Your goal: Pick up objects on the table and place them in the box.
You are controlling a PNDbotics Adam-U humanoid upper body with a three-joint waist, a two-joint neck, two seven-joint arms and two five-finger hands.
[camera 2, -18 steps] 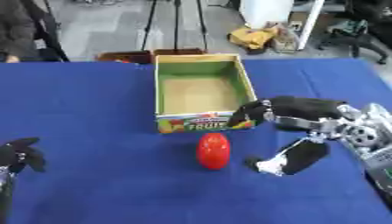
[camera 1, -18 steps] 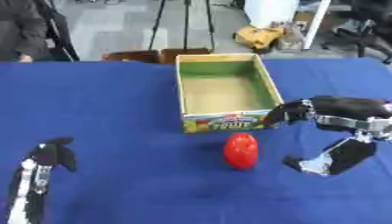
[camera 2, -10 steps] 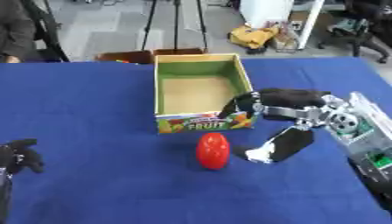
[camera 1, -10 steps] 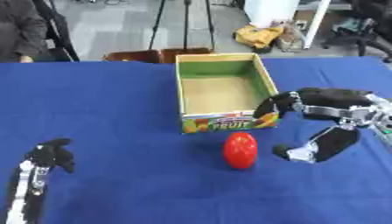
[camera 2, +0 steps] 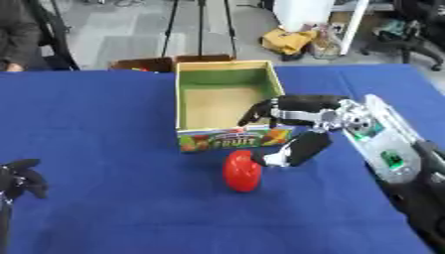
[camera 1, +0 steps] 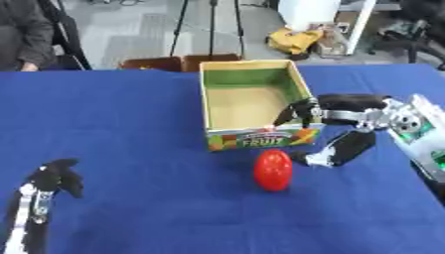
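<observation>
Flanking glossy egg-shaped red object (camera 1: pixel 273 169) (smooth): right hand (camera 2: pixel 300 130), cardboard box (camera 1: pixel 250 102).

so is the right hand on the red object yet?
Cannot tell. In the right eye view the right hand has its thumb tip at the red object's upper edge, with no clear gap or contact; the left eye view suggests a narrow gap.

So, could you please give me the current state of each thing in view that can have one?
box: open on top, upright, nothing visible inside.
red object: on the blue table, in front of the box, not held.
right hand: open, spread beside the red object, by the box's right front corner.
left hand: idle at lower left, holding nothing.
</observation>
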